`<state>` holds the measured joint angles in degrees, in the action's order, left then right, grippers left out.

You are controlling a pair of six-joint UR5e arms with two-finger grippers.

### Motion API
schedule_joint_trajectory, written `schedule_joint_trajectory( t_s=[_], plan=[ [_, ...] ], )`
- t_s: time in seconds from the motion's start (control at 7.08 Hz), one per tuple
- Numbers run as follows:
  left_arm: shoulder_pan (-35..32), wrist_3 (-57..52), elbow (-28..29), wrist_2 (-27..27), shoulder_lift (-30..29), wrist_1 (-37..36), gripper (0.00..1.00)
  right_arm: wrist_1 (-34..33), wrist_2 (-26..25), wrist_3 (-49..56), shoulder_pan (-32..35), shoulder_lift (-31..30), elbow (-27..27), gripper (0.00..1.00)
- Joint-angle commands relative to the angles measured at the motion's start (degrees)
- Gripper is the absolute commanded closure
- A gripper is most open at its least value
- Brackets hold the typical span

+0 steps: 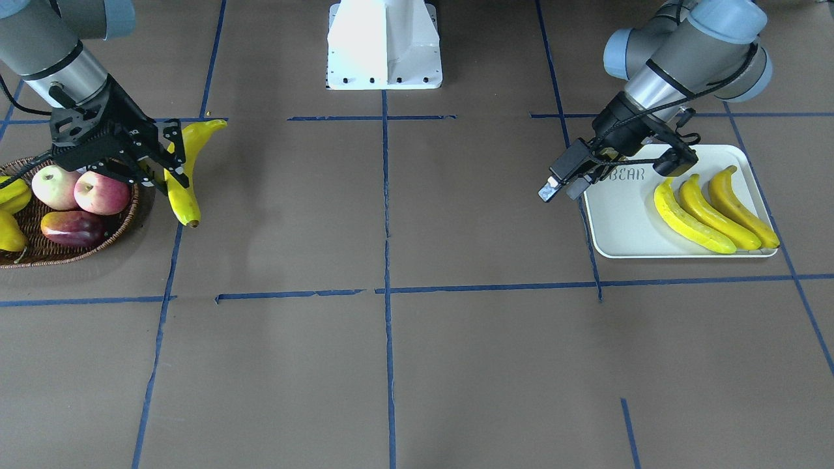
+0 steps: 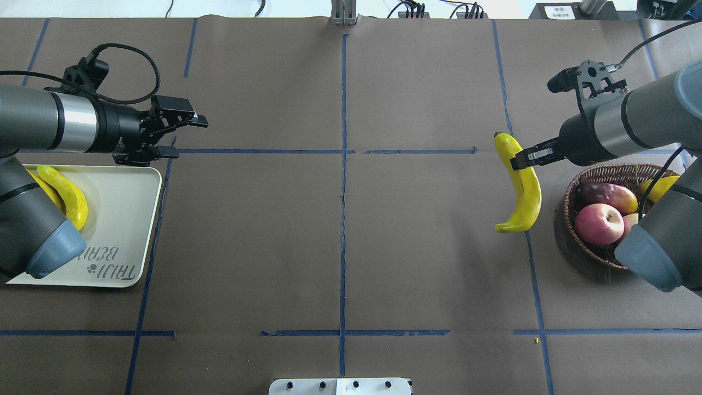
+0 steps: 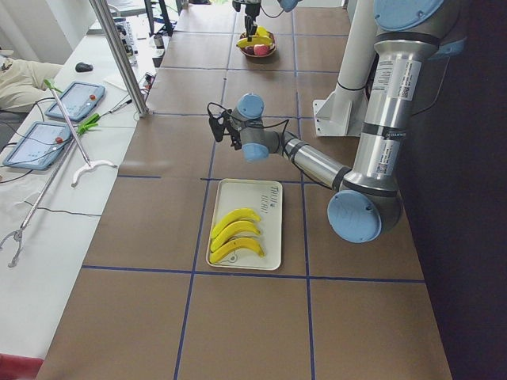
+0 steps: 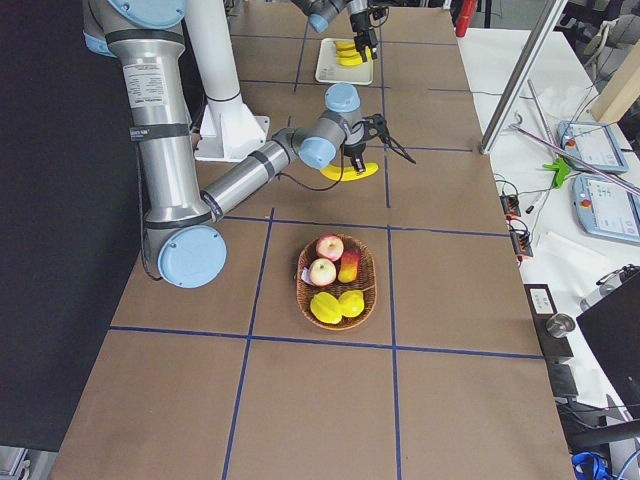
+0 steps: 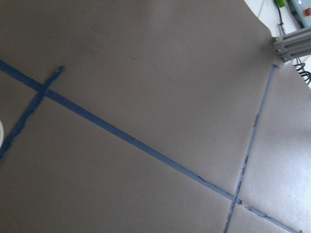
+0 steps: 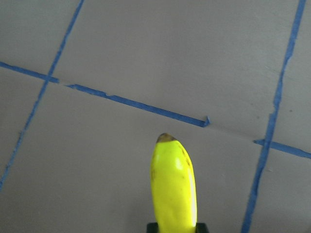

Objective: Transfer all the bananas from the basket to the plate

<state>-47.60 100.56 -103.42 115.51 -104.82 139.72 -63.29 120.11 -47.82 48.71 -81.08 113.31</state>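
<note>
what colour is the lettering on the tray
Grey lettering, best in the overhead exterior view.

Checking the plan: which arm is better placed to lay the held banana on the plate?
Probably left: the left gripper, open, hovers beside the plate; the right gripper holds the banana by the basket, across the table.

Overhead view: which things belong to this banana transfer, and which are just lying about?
Job:
- long curved yellow banana in the right claw
- three yellow bananas on the off-white rectangular tray
- brown woven wicker basket
- left claw, open, empty

Lying about:
- two red-yellow apples, dark red mango and two yellow-green ridged fruits, all in the basket
- blue tape lines
</note>
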Motion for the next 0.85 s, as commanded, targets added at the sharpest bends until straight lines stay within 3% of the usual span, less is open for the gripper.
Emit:
schedule_joint_trajectory(
  t_s=[0.0,0.28,0.42,0.71],
  plan=[
    [0.4,0.1,0.1,0.0,-4.1,-0.1,0.01,19.3,-0.6,-13.4,-2.9,2.0,-5.4,1.00],
    [3.6,-0.6,1.3,-0.8,-9.5,-0.1,0.01,20.8,-5.2,-16.8,-7.0,6.5,-6.1,1.00],
    [5.4,-0.3,0.8,-4.5,-10.5,0.0,0.02,22.0,-8.5,-20.4,-10.1,9.4,-6.2,1.00],
    [7.7,-0.1,1.0,-5.2,-12.9,-0.1,0.01,27.6,-19.5,-25.2,-18.6,11.4,-6.3,1.00]
  ],
)
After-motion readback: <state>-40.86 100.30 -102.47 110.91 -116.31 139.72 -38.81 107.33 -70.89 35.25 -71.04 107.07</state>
